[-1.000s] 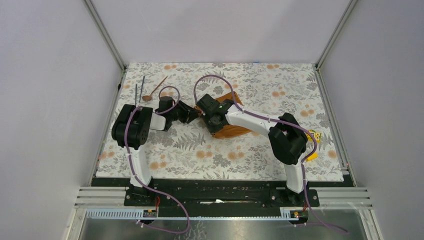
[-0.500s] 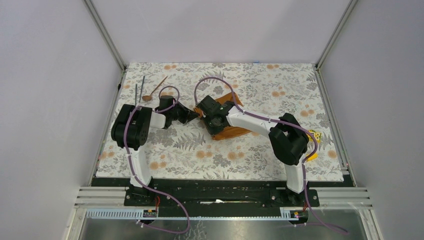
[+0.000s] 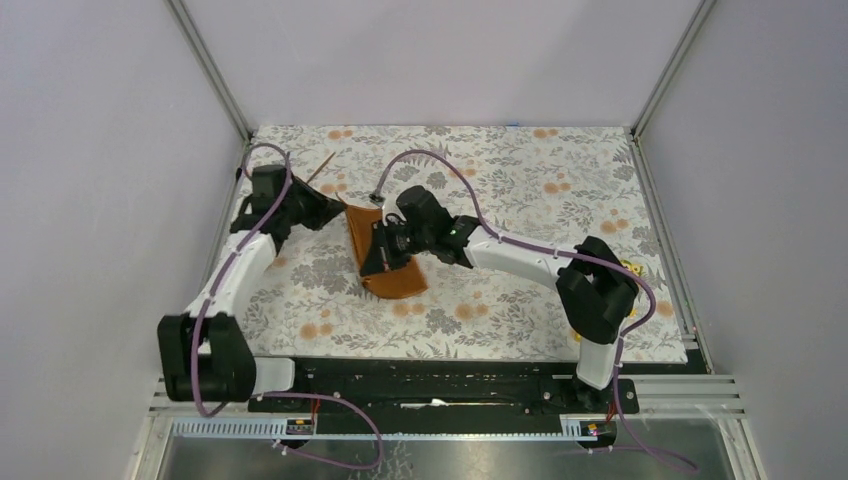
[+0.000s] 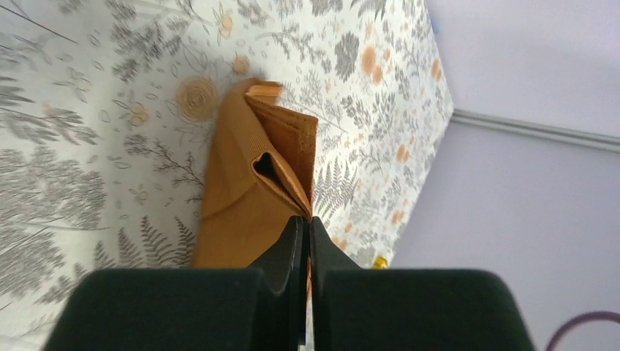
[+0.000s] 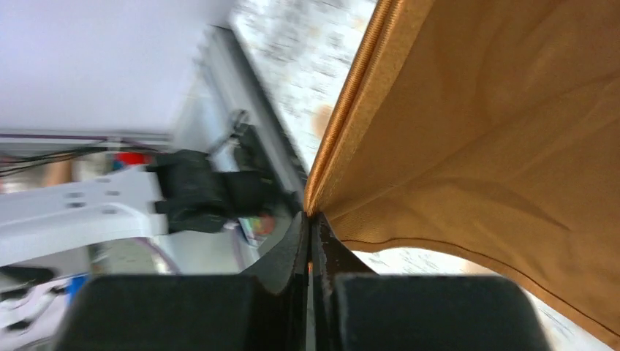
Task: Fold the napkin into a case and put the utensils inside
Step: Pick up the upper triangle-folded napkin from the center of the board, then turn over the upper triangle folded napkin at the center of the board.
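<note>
The rust-orange napkin (image 3: 392, 278) hangs from both my grippers above the floral tablecloth, left of centre. My left gripper (image 3: 342, 211) is shut on its far left corner; in the left wrist view the gripper (image 4: 308, 219) pinches layered folds of the napkin (image 4: 237, 197). My right gripper (image 3: 384, 248) is shut on the napkin's near left corner. In the right wrist view it (image 5: 311, 216) is shut on a hemmed edge of the lifted napkin (image 5: 497, 124). Only the copper-brown spoon's handle (image 3: 325, 164) shows past the left arm. The two dark rods are hidden.
The floral tablecloth (image 3: 530, 180) covers the table. Small yellow blocks (image 3: 630, 268) sit at the right edge, partly behind the right arm. Grey walls and metal rails close in the sides. The left arm (image 3: 235, 270) stretches along the left edge.
The napkin has moved up and left and now hangs from both grippers. The left arm has stretched out toward the far left. The right gripper has moved left.
</note>
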You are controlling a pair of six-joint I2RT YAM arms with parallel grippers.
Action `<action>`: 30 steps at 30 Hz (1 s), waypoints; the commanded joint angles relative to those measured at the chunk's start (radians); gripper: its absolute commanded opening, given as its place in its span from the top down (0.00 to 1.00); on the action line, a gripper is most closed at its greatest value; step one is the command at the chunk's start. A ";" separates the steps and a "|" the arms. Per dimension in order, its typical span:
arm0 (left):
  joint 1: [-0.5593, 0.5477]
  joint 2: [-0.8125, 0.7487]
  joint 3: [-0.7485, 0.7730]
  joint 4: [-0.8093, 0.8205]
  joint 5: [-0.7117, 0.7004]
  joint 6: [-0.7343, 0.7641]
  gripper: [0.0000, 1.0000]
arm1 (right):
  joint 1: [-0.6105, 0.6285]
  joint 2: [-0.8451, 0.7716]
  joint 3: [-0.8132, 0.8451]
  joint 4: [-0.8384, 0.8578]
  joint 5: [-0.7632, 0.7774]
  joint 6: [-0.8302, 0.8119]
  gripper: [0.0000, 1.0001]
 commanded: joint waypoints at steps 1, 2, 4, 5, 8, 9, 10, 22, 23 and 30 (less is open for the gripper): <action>-0.003 -0.137 0.199 -0.286 -0.219 0.140 1.00 | 0.018 -0.053 -0.077 0.521 -0.271 0.346 1.00; -0.009 -0.144 0.241 -0.314 -0.256 0.146 1.00 | 0.018 -0.049 -0.110 0.625 -0.299 0.425 1.00; -0.050 -0.127 0.294 -0.336 -0.329 0.169 1.00 | 0.012 -0.026 -0.174 0.822 -0.348 0.572 1.00; -0.084 -0.103 0.319 -0.347 -0.366 0.179 1.00 | 0.004 -0.006 -0.201 0.913 -0.366 0.638 1.00; -0.181 0.029 0.376 -0.355 -0.424 0.201 1.00 | -0.028 0.048 -0.315 1.164 -0.399 0.803 1.00; -0.223 0.086 0.393 -0.356 -0.441 0.211 1.00 | -0.044 0.063 -0.360 1.235 -0.406 0.847 1.00; -0.253 0.141 0.413 -0.357 -0.459 0.219 1.00 | -0.062 0.076 -0.400 1.296 -0.411 0.876 1.00; -0.488 0.683 0.664 -0.245 -0.464 0.264 1.00 | -0.317 0.168 -0.848 1.335 -0.533 0.679 1.00; -0.496 0.713 0.685 -0.245 -0.448 0.265 1.00 | -0.331 0.171 -0.861 1.323 -0.537 0.662 1.00; -0.525 0.771 0.720 -0.226 -0.358 0.281 0.80 | -0.371 0.044 -0.904 0.936 -0.443 0.390 0.91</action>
